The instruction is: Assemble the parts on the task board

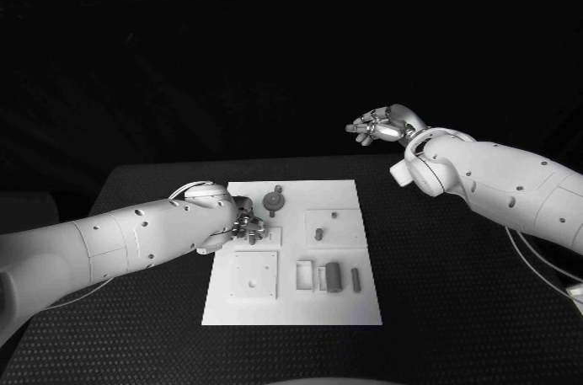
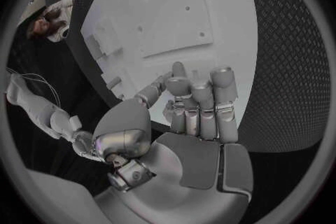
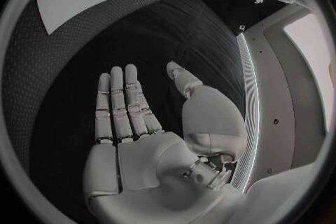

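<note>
While the left hand [image 1: 247, 226] sits low over the white board [image 1: 346, 305] with its fingers bunched, the head view can't tell me if it's got anything. Its wrist view shows fingertips [image 2: 180, 70] close together over the board, nothing visible between them. The right hand [image 3: 150, 129] is raised well away, flat open and empty. Grey parts [image 1: 330, 276] lie beside the left hand.
</note>
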